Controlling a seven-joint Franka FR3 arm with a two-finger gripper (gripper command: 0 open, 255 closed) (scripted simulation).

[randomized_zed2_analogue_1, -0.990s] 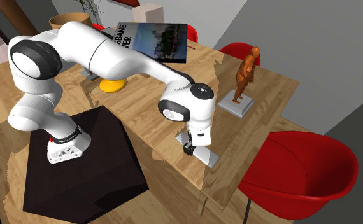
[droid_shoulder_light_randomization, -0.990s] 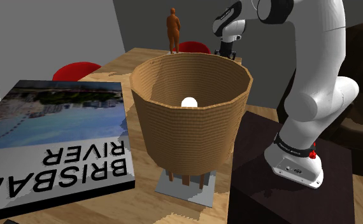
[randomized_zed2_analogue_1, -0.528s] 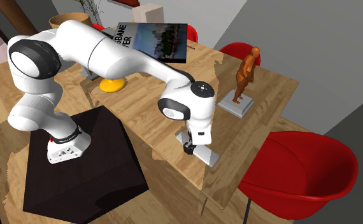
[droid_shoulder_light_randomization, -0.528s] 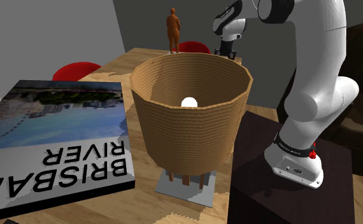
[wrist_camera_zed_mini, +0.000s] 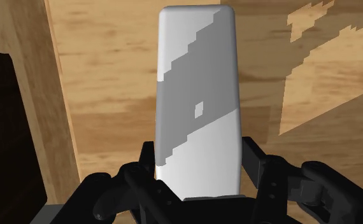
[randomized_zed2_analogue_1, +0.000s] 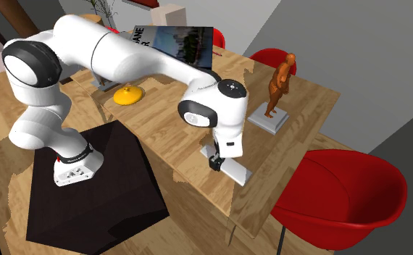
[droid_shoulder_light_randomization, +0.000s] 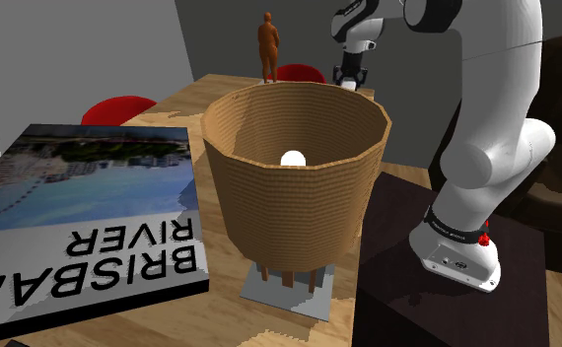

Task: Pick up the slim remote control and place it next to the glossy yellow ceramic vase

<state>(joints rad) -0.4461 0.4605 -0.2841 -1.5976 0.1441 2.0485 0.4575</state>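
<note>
- The slim grey-and-white remote control (wrist_camera_zed_mini: 198, 95), a flat slab with rounded corners, sits between the fingers (wrist_camera_zed_mini: 142, 168) of the all-black two-finger pincer (wrist_camera_zed_mini: 198, 162). The pincer is closed on the remote's near end, one finger against each long side, and the rest of the slab reaches out past the fingertips.
- Beneath the remote lies a light wooden tabletop (wrist_camera_zed_mini: 110, 63), and the black box stand (wrist_camera_zed_mini: 8, 127) is off to one side of the pincer.
- In the second exterior view the pincer (randomized_zed2_analogue_1: 214, 161) points down near the table's edge. The remote (randomized_zed2_analogue_1: 235, 172) juts from it toward a glossy red chair (randomized_zed2_analogue_1: 335, 195). Whether the slab clears the wood cannot be told.
- That view also has the glossy yellow vase (randomized_zed2_analogue_1: 127, 94) well apart from the pincer, beyond the white arm. An orange-brown figurine on a grey base (randomized_zed2_analogue_1: 277, 83) stands nearer the pincer, on its other side.
- In the shoulder view the pincer (droid_shoulder_light_randomization: 348, 81) hangs behind the rim of a big brown ribbed vessel (droid_shoulder_light_randomization: 289, 207), which covers the fingertips. A large book lettered "RIVER" (droid_shoulder_light_randomization: 82, 217) lies beside that vessel.
</note>
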